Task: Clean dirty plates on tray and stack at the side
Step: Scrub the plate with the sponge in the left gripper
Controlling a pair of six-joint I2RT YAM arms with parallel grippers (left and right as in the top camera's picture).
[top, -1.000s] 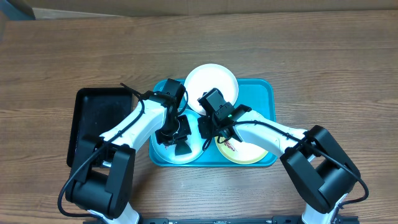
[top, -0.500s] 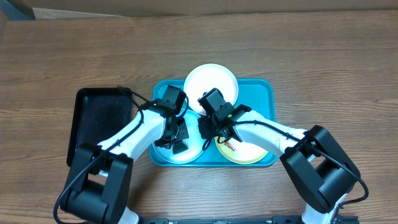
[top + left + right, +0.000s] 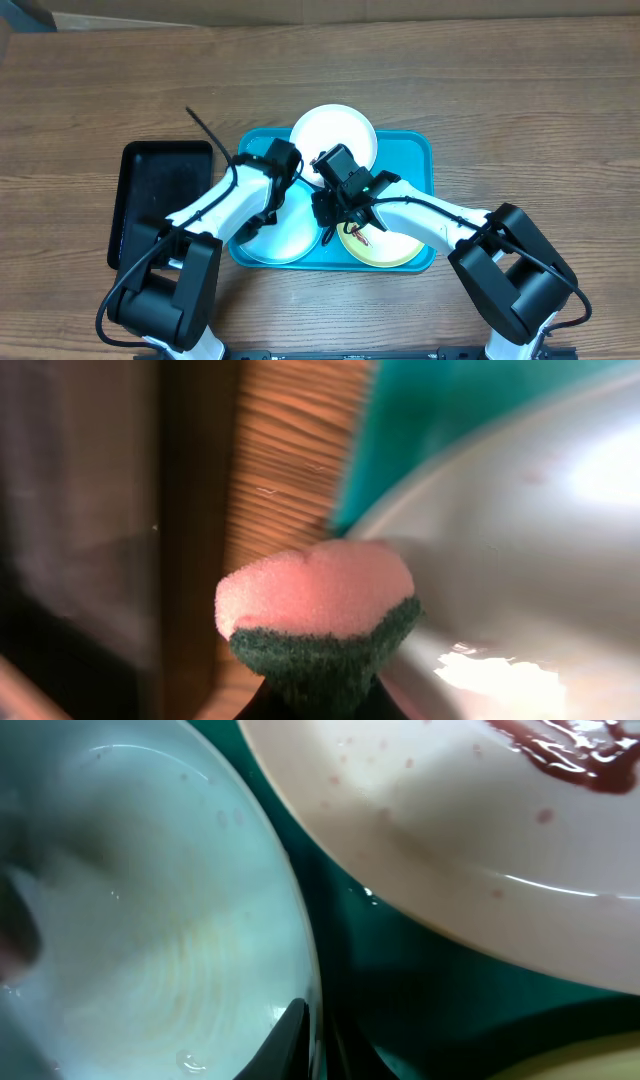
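Observation:
The turquoise tray (image 3: pixel 415 160) holds three plates. The white plate (image 3: pixel 335 135) lies at its back edge. The light blue plate (image 3: pixel 280 240) is front left. The yellow-green plate (image 3: pixel 390 245), front right, has a red smear. My left gripper (image 3: pixel 263 217) is shut on a pink sponge with a green pad (image 3: pixel 315 610), which sits at the light blue plate's (image 3: pixel 520 560) left rim. My right gripper (image 3: pixel 325 215) is shut on the light blue plate's right rim (image 3: pixel 318 1040). The smeared plate (image 3: pixel 450 820) lies just beyond it.
A black tray (image 3: pixel 160 200) lies left of the turquoise tray, with a strip of wooden table (image 3: pixel 285 460) between them. Bare wooden table (image 3: pixel 530 120) surrounds both trays. The two arms meet over the tray's middle.
My left gripper has moved the sponge from the middle of the light blue plate to its left rim. The tray and plates have shifted slightly left. The right gripper keeps its hold.

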